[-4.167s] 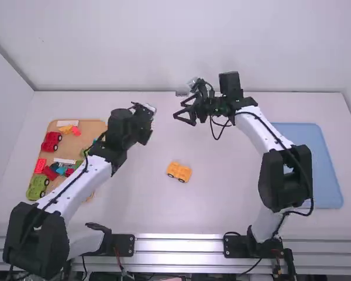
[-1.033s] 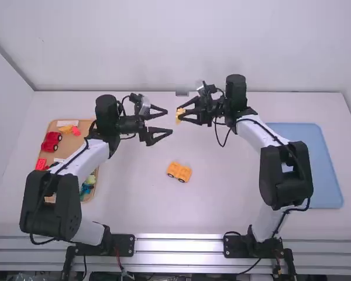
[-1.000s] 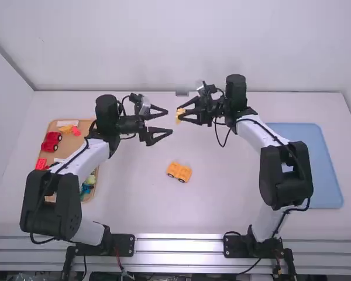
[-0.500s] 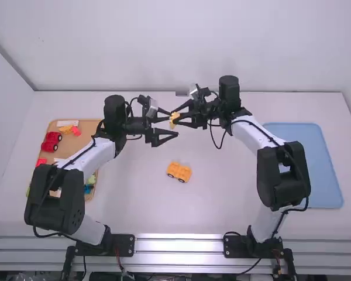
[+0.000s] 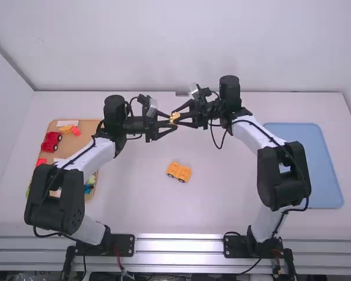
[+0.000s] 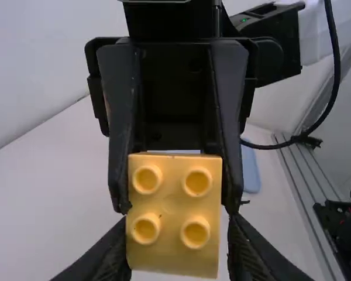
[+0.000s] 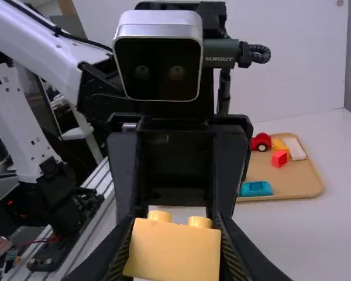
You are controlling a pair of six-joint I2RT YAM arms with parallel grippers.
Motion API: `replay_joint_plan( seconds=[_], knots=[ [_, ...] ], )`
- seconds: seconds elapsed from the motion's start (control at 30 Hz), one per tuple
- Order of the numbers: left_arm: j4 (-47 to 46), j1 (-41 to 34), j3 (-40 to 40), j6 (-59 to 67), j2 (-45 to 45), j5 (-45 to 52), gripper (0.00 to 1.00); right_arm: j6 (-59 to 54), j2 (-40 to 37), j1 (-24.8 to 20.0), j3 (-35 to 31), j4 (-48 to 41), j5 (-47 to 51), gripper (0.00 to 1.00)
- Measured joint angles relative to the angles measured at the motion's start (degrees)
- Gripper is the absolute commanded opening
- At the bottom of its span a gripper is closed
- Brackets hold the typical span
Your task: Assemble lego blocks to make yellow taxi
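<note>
Block [image 6: 174, 216], yellow with four round studs, sits at the high view's upper centre, pinched by both left gripper [image 5: 170, 120] and right gripper [image 5: 176, 119], facing each other.

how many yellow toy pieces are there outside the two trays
2: the studded block in the right gripper, and the wheeled piece on the table. More might be hidden.

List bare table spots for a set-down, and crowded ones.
Bare table: between the yellow car and the wooden tray, and between the car and the metal rail. Crowded: the tray with its parts, and midair where left end effector and right end effector meet at the yellow block.
</note>
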Motion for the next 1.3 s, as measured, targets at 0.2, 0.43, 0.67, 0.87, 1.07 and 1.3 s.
replay_joint_plan(
  seconds=[0.2, 0.43, 0.67, 0.87, 1.07, 1.3],
  knots=[
    [0.04, 0.0, 0.0, -0.66, 0.0, -0.15, 0.02, -1.03, 0.0, 0.0, 0.0, 0.13, -0.57, 0.21],
    [0.11, -0.02, 0.0, -0.55, 0.0, -0.17, 0.02, -0.37, 0.0, 0.0, 0.0, 0.11, 0.37, 0.99],
    [-3.69, -0.02, 0.02, 0.13, 0.0, -4.46, 0.02, 2.71, -0.02, -0.76, 0.04, -0.2, 10.32, 0.99],
    [-14.01, -0.07, 0.28, 2.67, 0.0, -13.62, 0.02, 2.21, -4.17, -3.52, 0.11, -11.61, 25.35, 0.99],
    [-35.91, -0.07, 6.62, 8.09, 0.0, -26.97, 0.02, -5.95, -12.46, -2.14, 0.11, -25.29, 39.78, 0.99],
    [-65.72, -0.28, 18.91, 29.62, 0.0, -41.42, 0.02, -12.26, -15.72, 2.1, 0.52, -31.67, 51.49, 0.98]
  ],
)
